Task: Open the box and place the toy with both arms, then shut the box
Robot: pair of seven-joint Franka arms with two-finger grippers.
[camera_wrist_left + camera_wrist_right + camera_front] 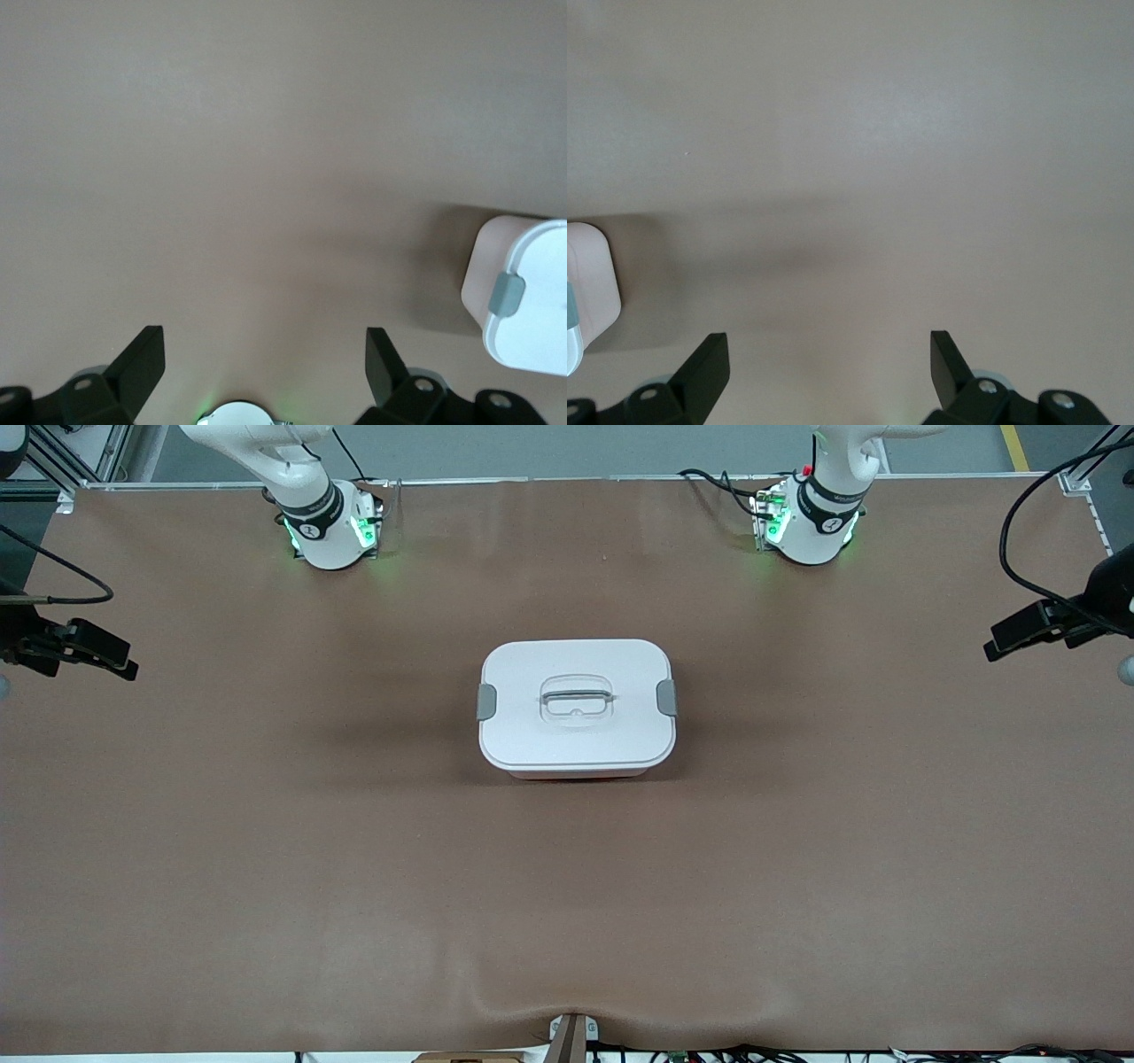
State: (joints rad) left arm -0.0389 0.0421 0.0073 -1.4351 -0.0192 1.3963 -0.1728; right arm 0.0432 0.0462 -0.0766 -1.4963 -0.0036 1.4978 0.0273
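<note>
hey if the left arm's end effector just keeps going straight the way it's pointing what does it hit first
Most likely the bare brown table. The left end effector is open and points down at empty tabletop; the box sits off to one side of its line, not between the fingers. Depth is hard to judge.

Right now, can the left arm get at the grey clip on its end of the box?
Probably yes: the left gripper is open over bare table, nothing between it and the clip.
</note>
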